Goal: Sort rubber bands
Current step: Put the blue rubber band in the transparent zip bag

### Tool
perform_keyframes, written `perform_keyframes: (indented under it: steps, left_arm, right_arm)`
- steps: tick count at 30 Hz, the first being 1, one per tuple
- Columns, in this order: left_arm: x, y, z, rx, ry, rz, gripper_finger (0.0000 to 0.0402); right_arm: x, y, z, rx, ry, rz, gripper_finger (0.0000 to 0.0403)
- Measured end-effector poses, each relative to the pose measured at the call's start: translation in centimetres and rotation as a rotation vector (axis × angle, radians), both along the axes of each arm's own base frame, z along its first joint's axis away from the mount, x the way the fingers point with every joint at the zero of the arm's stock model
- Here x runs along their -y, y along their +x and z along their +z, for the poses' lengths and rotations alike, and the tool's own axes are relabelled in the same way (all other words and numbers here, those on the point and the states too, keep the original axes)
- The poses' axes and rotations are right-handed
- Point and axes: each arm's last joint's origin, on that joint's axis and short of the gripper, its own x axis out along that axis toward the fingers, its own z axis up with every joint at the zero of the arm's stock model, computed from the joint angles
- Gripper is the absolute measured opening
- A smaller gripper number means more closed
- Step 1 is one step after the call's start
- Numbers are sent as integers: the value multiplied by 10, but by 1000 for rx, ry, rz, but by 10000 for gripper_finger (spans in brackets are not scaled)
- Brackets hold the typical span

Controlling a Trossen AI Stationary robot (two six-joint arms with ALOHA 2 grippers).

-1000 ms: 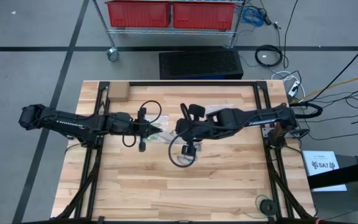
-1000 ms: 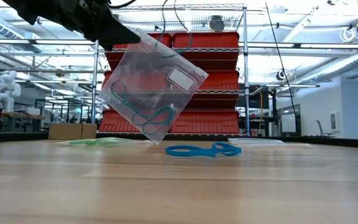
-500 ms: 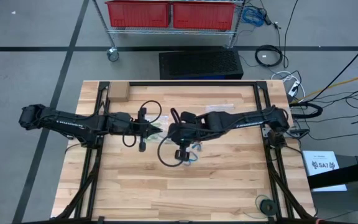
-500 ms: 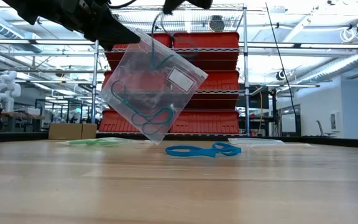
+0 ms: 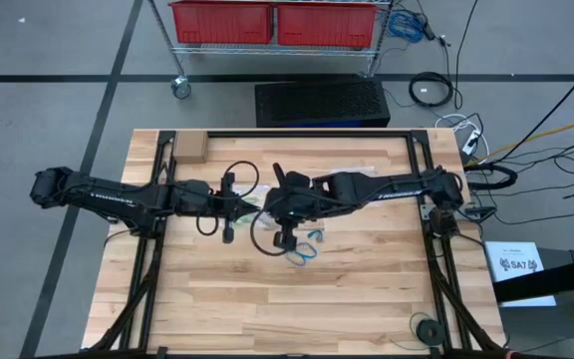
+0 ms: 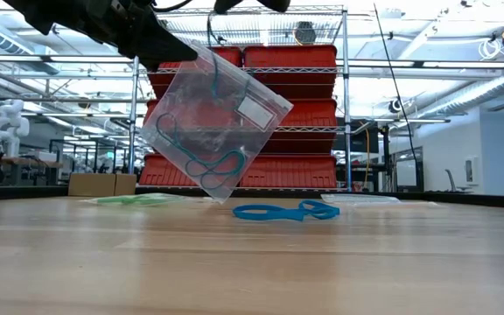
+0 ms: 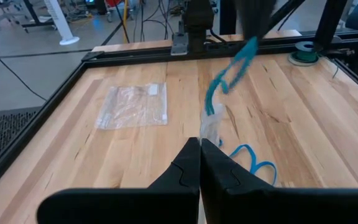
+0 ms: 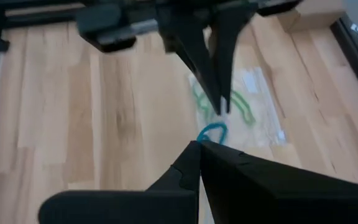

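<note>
Hands number two, both over mid-desk (image 5: 347, 289). Left hand (image 6: 160, 54) pinches a clear bag (image 6: 221, 122) by its corner, so it hangs tilted in the low view's upper left, teal bands (image 6: 204, 162) curled inside. Right hand (image 5: 267, 202) is pressed together on one teal band (image 7: 229, 71) — its long axis runs steeply downward into the bag's mouth. Blue bands (image 6: 287, 211) lie flat on the desk at centre, stretched left to right; green bands (image 6: 134, 199) rest in a second bag farther left. A third bag (image 7: 134, 104) lies flat — seemingly without bands.
</note>
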Motion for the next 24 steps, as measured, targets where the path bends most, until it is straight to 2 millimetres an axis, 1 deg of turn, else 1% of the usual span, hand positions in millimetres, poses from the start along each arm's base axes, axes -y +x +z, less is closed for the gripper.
perform_keyframes:
  steps: [2,10,13,19,24]
  left_arm:
    - [0,0,0,0,0,0,0]
    - [0,0,0,-1,0,0,0]
    - [0,0,0,1,0,-1,0]
    - [0,0,0,0,0,-1,0]
    - [0,0,0,-5,0,-1,0]
  right_arm:
    - [2,0,-4,-35,-10,1,0]
    - [2,2,-35,-121,-21,2,0]
    - [6,2,-44,-151,-22,-7,0]
    - [16,4,-46,-138,-39,-12,0]
    - [24,5,-46,-143,-57,21,0]
